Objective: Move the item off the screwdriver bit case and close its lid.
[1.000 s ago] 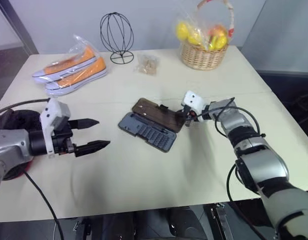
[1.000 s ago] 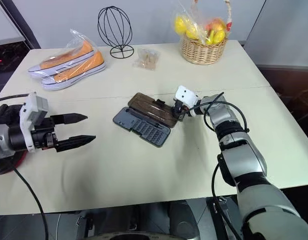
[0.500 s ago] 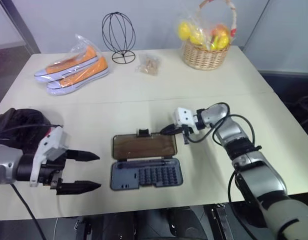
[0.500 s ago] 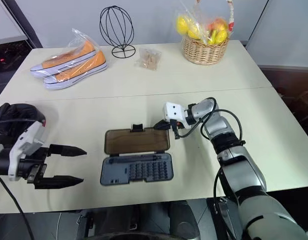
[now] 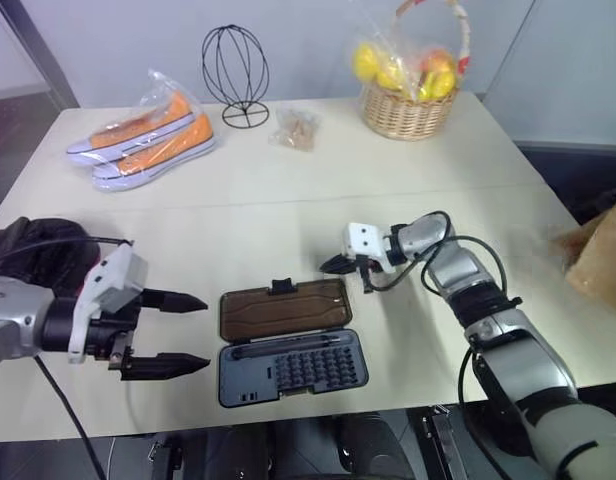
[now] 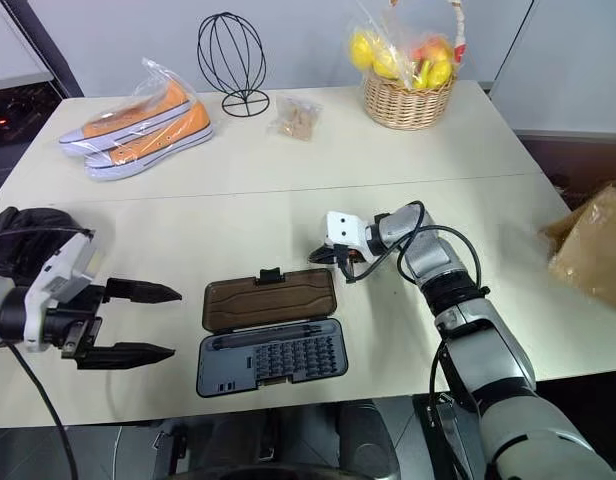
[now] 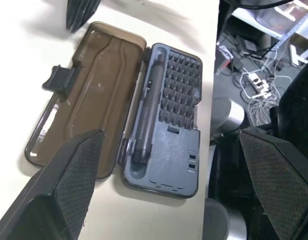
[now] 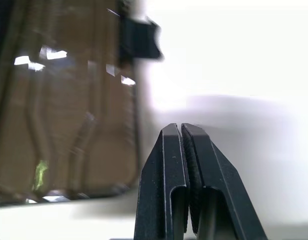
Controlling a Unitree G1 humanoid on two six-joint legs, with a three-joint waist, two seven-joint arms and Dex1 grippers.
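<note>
Now the screwdriver bit case (image 5: pixel 291 347) lies squared to me near the front edge of the surface (image 5: pixel 288 200), where a second ago it sat farther out and skewed; my head camera has hardly moved, so both the shift and the turn of the case are real. My right jaws (image 5: pixel 328 265), pressed together on nothing, have drawn back to just off the far right corner of the lid (image 5: pixel 284 311). My left jaws (image 5: pixel 193 331) stand spread wide and empty, just left of the case, having pulled in toward me.

Nothing rests on the case. The item (image 5: pixel 38 262), a bulky black padded mass, sits at the left edge of the surface behind my left wrist, well apart from the case. By my judgement the first step is done and only the closing remains.

The lid, smoky brown and translucent, lies fully open and flat on the far side of the grey tray, hinged along their shared long edge. Its black latch tab (image 5: pixel 281 288) juts from the far edge. The tray holds a driver handle (image 7: pixel 144 119) beside the hinge and rows of bits (image 7: pixel 179 89).
</note>
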